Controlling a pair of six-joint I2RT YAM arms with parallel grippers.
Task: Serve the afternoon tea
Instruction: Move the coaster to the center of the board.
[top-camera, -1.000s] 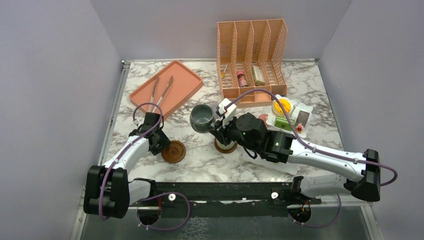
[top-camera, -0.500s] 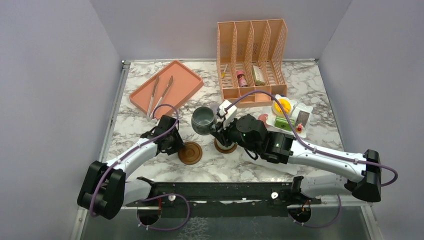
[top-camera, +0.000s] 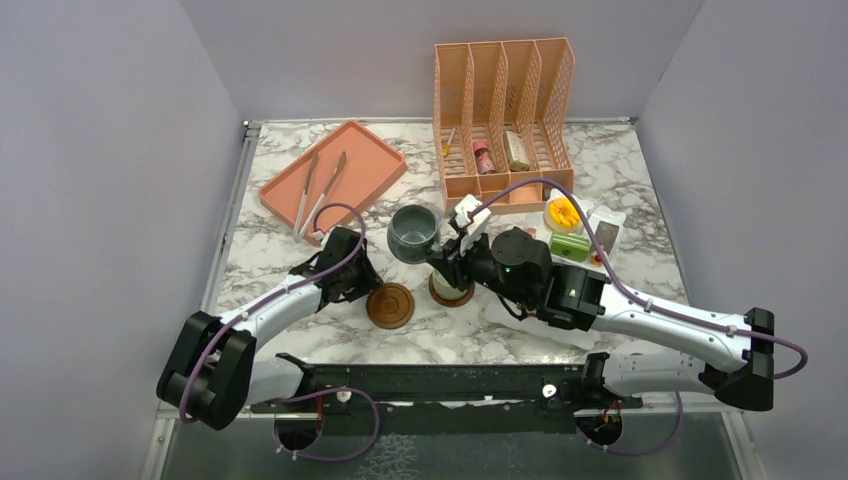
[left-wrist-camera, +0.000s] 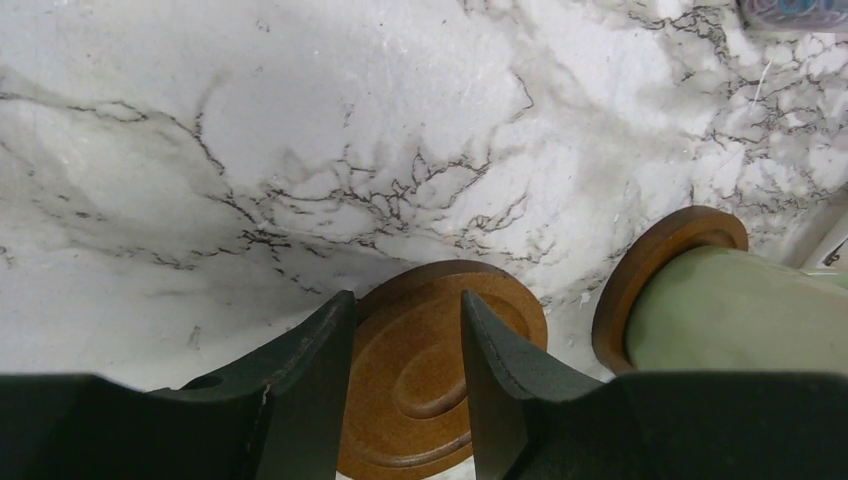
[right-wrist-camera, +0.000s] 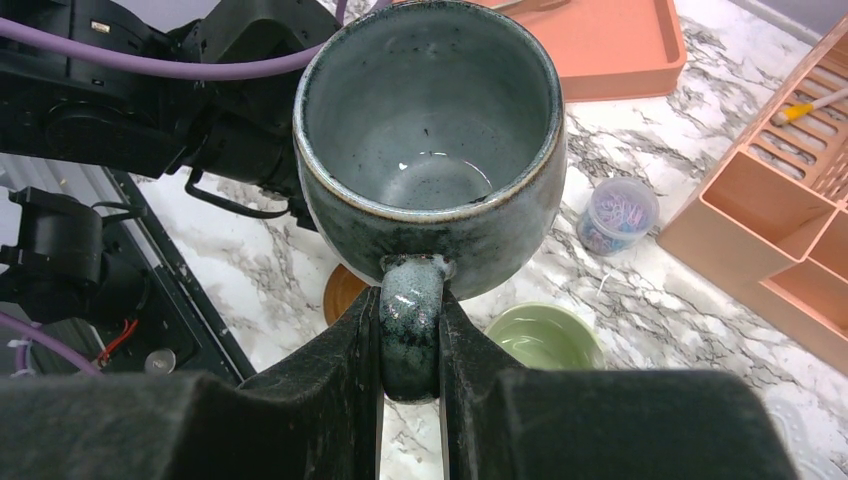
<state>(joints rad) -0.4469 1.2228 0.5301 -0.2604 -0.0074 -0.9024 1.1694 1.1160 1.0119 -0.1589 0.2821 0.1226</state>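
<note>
A grey-blue mug (top-camera: 413, 232) hangs upright and empty over the table, my right gripper (right-wrist-camera: 410, 340) shut on its handle (right-wrist-camera: 411, 318). Below and to its right, a pale green mug (right-wrist-camera: 545, 338) stands on a brown coaster (left-wrist-camera: 655, 255). The second brown coaster (top-camera: 390, 305) lies flat just left of that one. My left gripper (left-wrist-camera: 408, 300) is over its left part, fingers apart, with the coaster's top face showing between them and past the right finger. Toy cakes (top-camera: 565, 215) sit at the right behind my right arm.
An orange tray (top-camera: 370, 160) with one pair of tongs (top-camera: 320, 185) lies at the back left. An orange file rack (top-camera: 505, 120) at the back holds a small pink bottle (top-camera: 483, 157). A tiny lilac cup (right-wrist-camera: 620, 213) stands near the rack.
My left gripper has travelled right and the bare coaster has slid with it, ending close beside the green mug's coaster. The right gripper has carried the grey-blue mug slightly back and right.
</note>
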